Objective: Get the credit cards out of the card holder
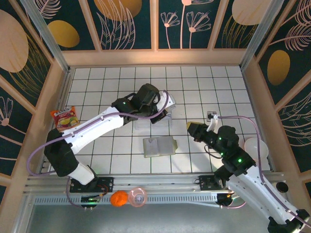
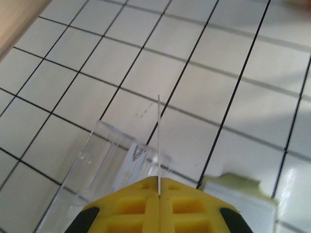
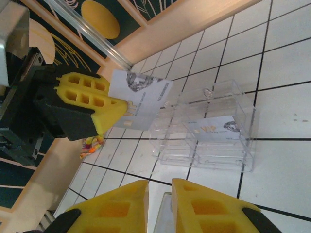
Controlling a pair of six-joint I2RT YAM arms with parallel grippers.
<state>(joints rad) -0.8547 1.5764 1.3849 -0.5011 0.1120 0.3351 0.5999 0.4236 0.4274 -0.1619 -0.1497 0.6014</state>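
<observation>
Left end effector (image 2: 159, 183) pinches card (image 3: 146, 94) edge-on, long axis pointing down, well above tray (image 3: 228, 92). Right end effector (image 3: 160, 206) slightly parted, empty. Holder (image 1: 159, 146) open on tabletop (image 1: 194, 92) between arms.

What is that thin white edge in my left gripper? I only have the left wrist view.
Observer: It's a pale credit card with a printed emblem, pinched in the left gripper.
Operator: Is anything in the tray?
Observer: Yes, a second card with gold lettering stands upright inside the clear tray.
Operator: Where is the right gripper?
Observer: The right gripper is just right of the open card holder, apart from it, slightly open and empty.
</observation>
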